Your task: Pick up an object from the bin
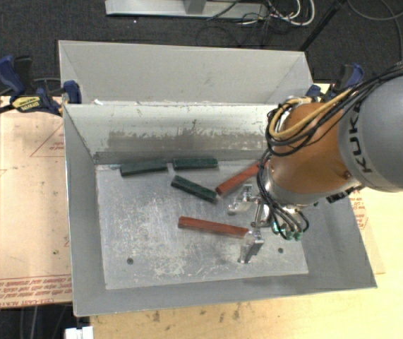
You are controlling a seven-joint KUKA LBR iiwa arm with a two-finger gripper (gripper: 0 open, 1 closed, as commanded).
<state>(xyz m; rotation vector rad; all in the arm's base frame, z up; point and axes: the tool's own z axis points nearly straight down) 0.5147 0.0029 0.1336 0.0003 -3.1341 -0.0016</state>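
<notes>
Fingers (252,248) were spread, nothing pinched. Far left, two green bars (143,168) lay end to end by the back wall, with a third green bar (193,189) just below. At centre the red bar (208,225) lay flat, its right end about between the fingers of the gripper (248,229). A second red bar (237,180) lay close above. Risk: a grip so near the end could let the bar pivot and slip, and the upper finger might nudge the second red bar.

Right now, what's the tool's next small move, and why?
Probably close the tool. Its fingers look open, one on each side of the right end of the red-brown bar on the floor of the bin. The nearest green bar lies apart, so nothing else should be caught.
</notes>
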